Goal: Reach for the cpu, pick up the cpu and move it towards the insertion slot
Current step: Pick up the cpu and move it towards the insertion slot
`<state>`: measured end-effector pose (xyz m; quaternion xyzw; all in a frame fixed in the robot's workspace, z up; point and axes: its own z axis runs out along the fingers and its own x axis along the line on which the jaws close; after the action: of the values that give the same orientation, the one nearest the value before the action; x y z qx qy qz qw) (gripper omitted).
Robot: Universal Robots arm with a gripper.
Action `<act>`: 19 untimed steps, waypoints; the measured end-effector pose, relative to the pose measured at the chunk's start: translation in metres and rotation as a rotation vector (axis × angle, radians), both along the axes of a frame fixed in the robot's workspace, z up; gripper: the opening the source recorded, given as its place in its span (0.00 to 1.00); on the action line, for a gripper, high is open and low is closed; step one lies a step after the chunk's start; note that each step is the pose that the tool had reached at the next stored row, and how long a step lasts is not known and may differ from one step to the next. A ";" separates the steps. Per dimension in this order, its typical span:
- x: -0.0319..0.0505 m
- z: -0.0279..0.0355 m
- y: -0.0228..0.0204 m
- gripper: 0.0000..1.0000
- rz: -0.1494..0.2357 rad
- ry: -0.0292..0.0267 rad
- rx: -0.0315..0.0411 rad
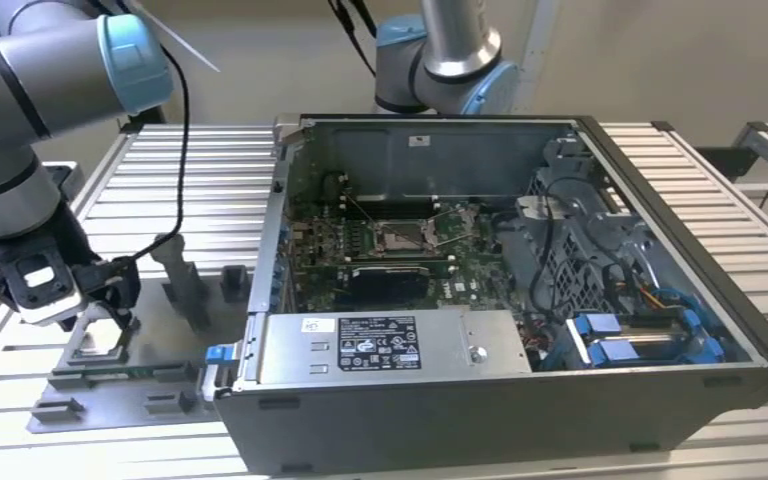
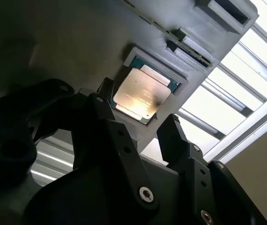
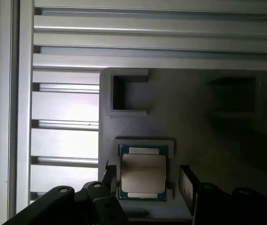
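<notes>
Gripper of the arm, spread open and holding nothing, poised low over the cpu. Its two dark fingers stand one on each side of the chip, near its edges but, as far as both wrist views show, not touching it. The cpu lies flat, silvery lid upward, in a shallow square holder raised from a grey plate, and a narrow green border shows around the lid. Judged from its look, the chip is light, thin and rigid, with a smooth metal top that offers little friction, so a hold from above on the lid is unlikely to serve. The sound place to take it is across two opposite side edges, which is how the fingers are lined up. The underside, hidden here, probably carries fine contacts, and the thin board rim could chip, so a gentle, square squeeze and a level lift seem called for; a tilted chip could catch on the holder's rim. Beyond the holder an empty square pocket sits on the same plate, and past that run the pale slats of the table. In the exterior view the plate lies just beside the open computer case, on that view's left. The insertion slot, a small metal-framed square on the green motherboard, lies inside the case, well apart from the cpu, which is not yet picked up.
</notes>
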<state>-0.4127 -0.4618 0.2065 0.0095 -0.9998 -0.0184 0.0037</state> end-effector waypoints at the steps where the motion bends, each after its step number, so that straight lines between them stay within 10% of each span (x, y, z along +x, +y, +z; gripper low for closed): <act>1: -0.0002 -0.0014 0.0000 1.00 0.000 -0.0001 0.0001; 19: -0.0038 -0.0194 0.0000 1.00 0.000 0.0001 -0.0002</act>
<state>-0.4165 -0.4618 0.1871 0.0095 -0.9998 -0.0183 0.0038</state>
